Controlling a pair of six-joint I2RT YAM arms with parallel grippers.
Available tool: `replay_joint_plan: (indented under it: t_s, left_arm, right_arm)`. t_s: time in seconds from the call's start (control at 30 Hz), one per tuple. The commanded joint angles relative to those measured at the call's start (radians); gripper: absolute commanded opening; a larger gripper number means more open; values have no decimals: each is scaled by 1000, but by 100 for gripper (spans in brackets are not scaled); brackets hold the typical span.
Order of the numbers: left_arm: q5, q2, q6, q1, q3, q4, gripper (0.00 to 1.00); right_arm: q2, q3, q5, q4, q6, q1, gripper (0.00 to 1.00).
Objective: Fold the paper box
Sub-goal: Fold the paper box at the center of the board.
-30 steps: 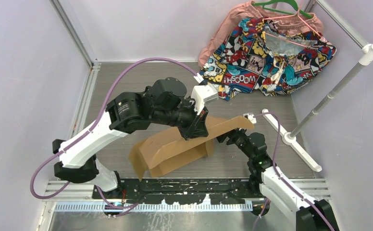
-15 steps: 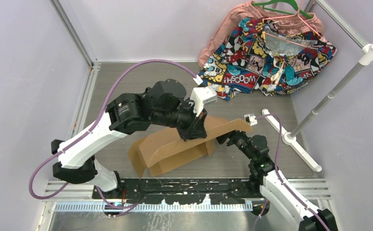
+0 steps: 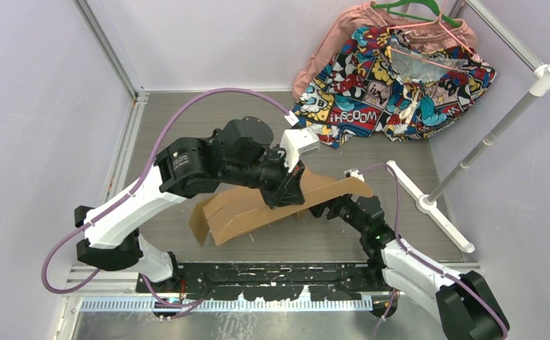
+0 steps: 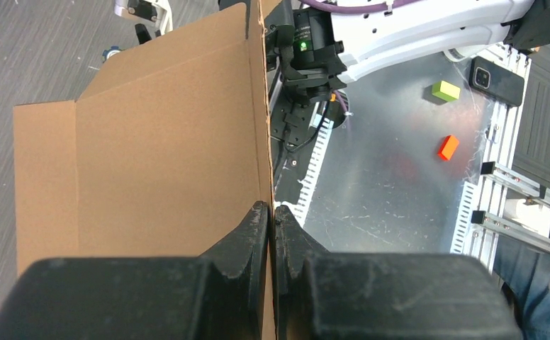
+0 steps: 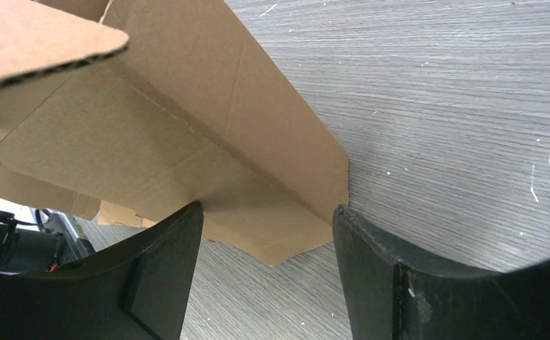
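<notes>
While my left gripper is pinched tight on one edge of the paper box, the plain brown cardboard sheet hangs lifted and tilted over the grey wood-grain table, its left end dipping lowest. My right gripper stands wide apart and grips nothing, one finger on either side of a creased flap's corner, low over the table at the sheet's right end. Whether those fingers touch the cardboard I cannot tell. Well apart, in the far corner, lies a comic-print cloth.
</notes>
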Motion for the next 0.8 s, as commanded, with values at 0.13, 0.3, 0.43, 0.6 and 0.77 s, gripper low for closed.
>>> replay_joint_plan:
  t_s: [0.13, 0.3, 0.43, 0.6, 0.77]
  left_arm:
    - [32, -42, 15, -6, -6, 69, 8]
    - [39, -47, 9, -5, -14, 68, 10]
    - [53, -49, 0, -3, -14, 63, 12]
    - [64, -55, -2, 2, -20, 61, 12]
    - [78, -60, -5, 16, -25, 59, 13]
  right_arm:
    - [66, 61, 32, 135, -83, 29, 74]
    - [167, 87, 29, 239, -130, 34, 74]
    - [253, 108, 16, 328, -155, 40, 76]
    - [333, 124, -11, 447, -161, 49, 79]
    - [364, 145, -15, 489, -171, 55, 81]
